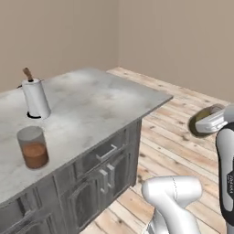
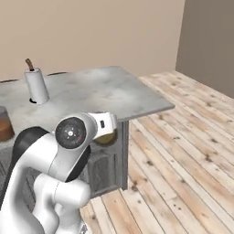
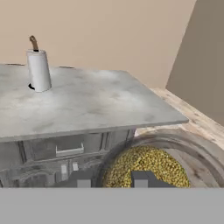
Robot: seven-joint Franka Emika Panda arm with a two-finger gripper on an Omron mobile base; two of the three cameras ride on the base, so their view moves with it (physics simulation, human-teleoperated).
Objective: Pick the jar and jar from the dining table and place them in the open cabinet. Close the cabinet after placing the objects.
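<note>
My gripper (image 3: 111, 179) is shut on the jar with olive-yellow filling (image 3: 148, 166), and its glass rim curves around the dark fingertips (image 3: 140, 178). I hold it in the air off the right end of the dining table (image 1: 100, 100), above the wooden floor. In the left base view this jar (image 1: 201, 122) lies tilted on its side in the gripper (image 1: 211, 122). In the right base view the jar (image 2: 106, 137) peeks out below the hand. The jar with reddish-brown filling (image 1: 33, 147) stands upright on the table near its front left. The cabinet is out of view.
A paper towel roll (image 1: 35, 97) on a holder with a brown top stands at the back left of the marble top. The table's grey panelled base with drawers (image 1: 103, 169) faces me. Wooden floor (image 2: 183, 137) stretches to the right, towards a dark wall (image 2: 208, 41).
</note>
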